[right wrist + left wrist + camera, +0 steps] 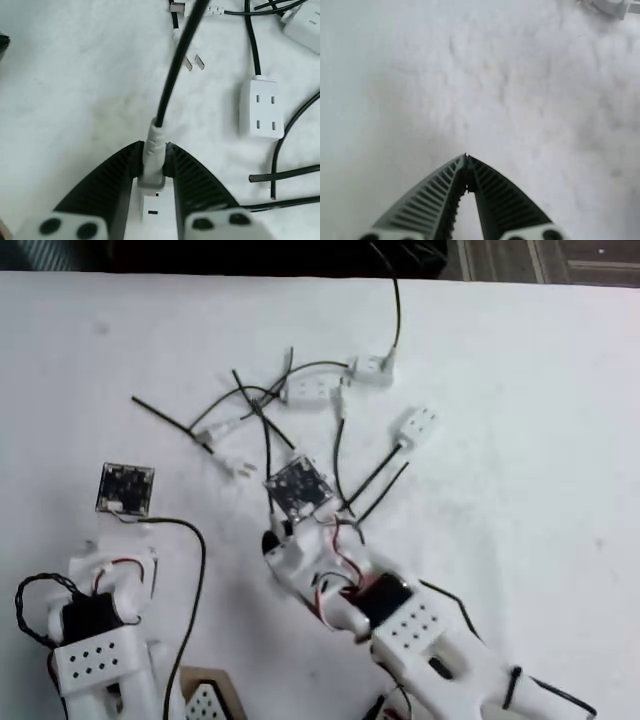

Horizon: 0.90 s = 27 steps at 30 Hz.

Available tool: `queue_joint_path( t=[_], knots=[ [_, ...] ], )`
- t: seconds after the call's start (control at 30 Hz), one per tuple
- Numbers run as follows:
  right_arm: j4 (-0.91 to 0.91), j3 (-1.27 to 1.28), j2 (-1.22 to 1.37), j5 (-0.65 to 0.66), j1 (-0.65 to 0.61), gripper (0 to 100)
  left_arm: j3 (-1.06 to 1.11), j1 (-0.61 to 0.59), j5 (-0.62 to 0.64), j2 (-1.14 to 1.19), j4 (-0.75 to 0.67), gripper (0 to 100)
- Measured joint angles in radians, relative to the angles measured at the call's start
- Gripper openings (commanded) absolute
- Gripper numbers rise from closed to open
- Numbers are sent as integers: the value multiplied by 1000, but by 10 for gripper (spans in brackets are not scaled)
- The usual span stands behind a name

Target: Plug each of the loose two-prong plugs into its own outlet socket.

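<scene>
My right gripper (152,146) is shut on a grey two-prong plug (154,160) with a black cord, held upright against a white outlet socket (151,212) just below it. A loose plug (192,62) lies on the table beyond, prongs showing, and it is also seen in the high view as the loose plug (238,466). Nearby lies a white outlet (262,107) with two pairs of slots. In the high view, more white outlets (308,390) (371,369) (418,425) lie among black cords. My left gripper (466,162) is shut and holds nothing, low over bare table.
Black cords (262,405) cross the middle of the white table (520,360). The left arm (95,625) sits at the near left corner and the right arm (400,625) reaches in from the near right. Open room lies to the far left and right.
</scene>
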Motion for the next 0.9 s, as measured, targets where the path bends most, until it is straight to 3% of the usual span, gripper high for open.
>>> queue_joint_path(
  t=[0.17, 0.37, 0.63, 0.9],
  knots=[
    [155, 0, -198, 0, -5, 17, -6, 28, 0, 0, -11, 24],
    [256, 0, -362, 0, -110, 17, -64, 181, 48, 0, -23, 24],
    [264, 0, -374, 0, -178, 17, -140, 381, 104, 0, -20, 24],
    [264, 0, -350, 0, -184, 17, -227, 605, 109, 0, 120, 24]
  ],
)
